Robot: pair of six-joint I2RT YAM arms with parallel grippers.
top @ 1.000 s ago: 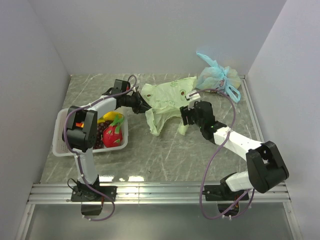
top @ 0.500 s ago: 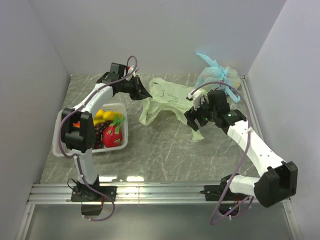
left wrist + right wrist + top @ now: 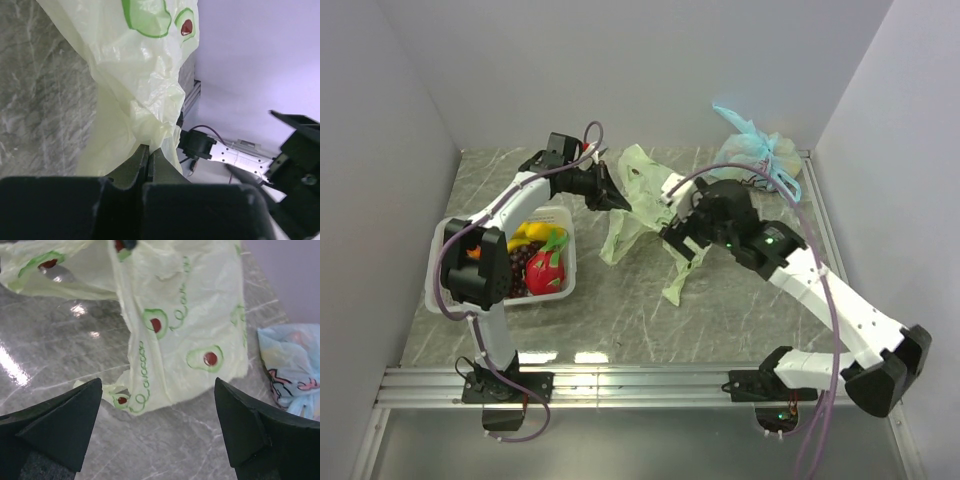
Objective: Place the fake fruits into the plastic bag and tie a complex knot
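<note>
The plastic bag (image 3: 638,195) is a thin, crinkled sheet of pale yellow-green film, translucent enough that its folds show darker where layers overlap. It is printed with small halved avocados, green rings around dark red pits, and lines of green script. It sits at the middle of the table (image 3: 620,310), toward the back, spread between the two arms. One lobe droops down on the left and a narrow strip trails toward the near side on the right. It looks slack and partly lifted.

The left gripper (image 3: 617,199) has a fold of the bag's left edge pinched between its fingers, which are pressed together in the left wrist view (image 3: 148,155). The film (image 3: 145,75) rises out of them in a bunched ridge.

The right gripper (image 3: 677,238) is at the bag's right side. In its wrist view the two fingers stand wide apart (image 3: 158,385) with nothing between them, and the bag (image 3: 180,325) lies beyond them on the marbled grey surface.

The fake fruits (image 3: 540,258) are in a white basket (image 3: 432,290) at the table's left, well apart from the bag: yellow bananas, a pink-red dragon fruit and dark grapes.

A light blue tied bag (image 3: 760,155) lies in the back right corner, just beyond the green bag's edge.
</note>
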